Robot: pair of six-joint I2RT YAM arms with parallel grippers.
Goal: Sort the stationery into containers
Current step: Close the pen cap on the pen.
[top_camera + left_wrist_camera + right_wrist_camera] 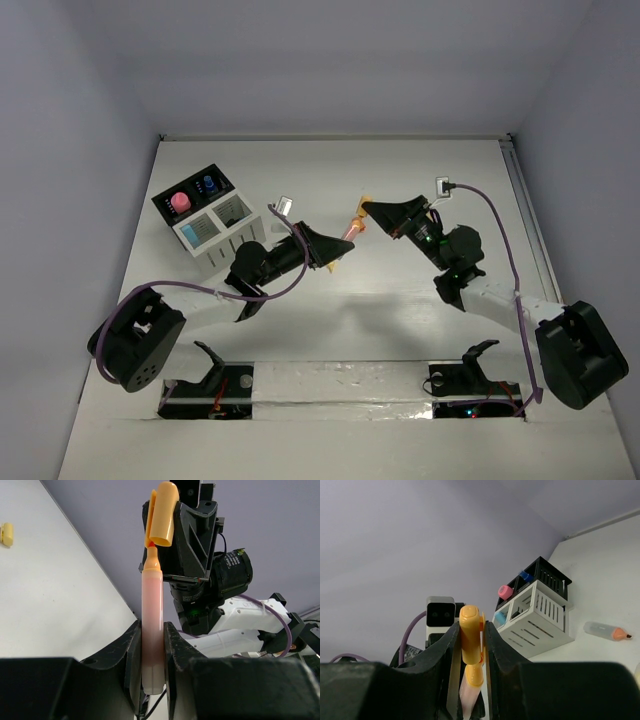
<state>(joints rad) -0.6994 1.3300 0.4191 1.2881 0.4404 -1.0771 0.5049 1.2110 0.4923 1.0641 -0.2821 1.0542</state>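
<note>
My left gripper (328, 250) (152, 630) is shut on the pale pink-orange barrel of a highlighter (349, 229) (151, 615) and holds it above the table's middle. My right gripper (373, 211) (471, 630) is shut on its orange cap (162, 512) (470, 637). The cap sits at the highlighter's orange tip (150, 547), slightly askew, with the tip still showing. The containers (210, 222) (540, 615), black and white compartments, stand at the back left. They hold a pink-capped item (181, 201) (505, 592), a blue-capped one (207, 184) (525, 575) and a light blue one (500, 617).
An uncapped clear highlighter with an orange tip (606, 631) lies on the table beside the white compartments. A small yellow piece (6, 534) lies on the table in the left wrist view. The white table (420, 330) is walled by grey panels.
</note>
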